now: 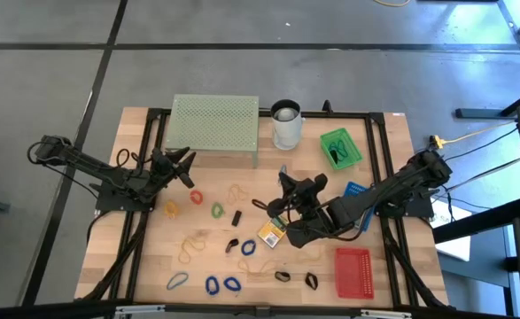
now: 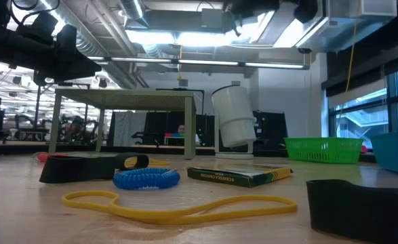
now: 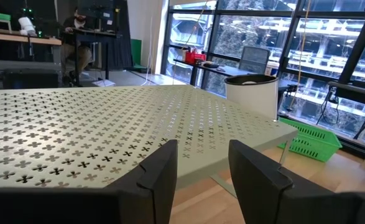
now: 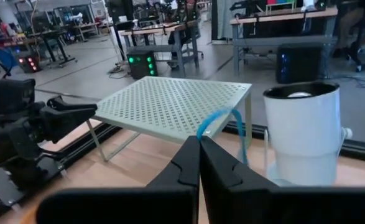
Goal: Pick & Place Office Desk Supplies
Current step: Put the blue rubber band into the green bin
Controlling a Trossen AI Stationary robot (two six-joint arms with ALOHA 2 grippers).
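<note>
Right gripper (image 4: 199,144) clamped on blue band (image 4: 219,119), raised above counter (image 1: 242,266) near cup (image 1: 287,125); left gripper (image 1: 185,166) parted, empty, beside stand (image 1: 215,124)

Big windows (image 3: 331,56) let in daylight. Long lights (image 2: 212,37) glow on the ceiling. Desks (image 4: 275,25) stand on a grey floor (image 1: 242,71).

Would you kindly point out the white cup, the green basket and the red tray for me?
white cup (image 1: 287,129): high view, on its side wall below the rim.
green basket (image 1: 353,147): high view, on its right rim.
red tray (image 1: 352,273): high view, on its flat middle.
</note>
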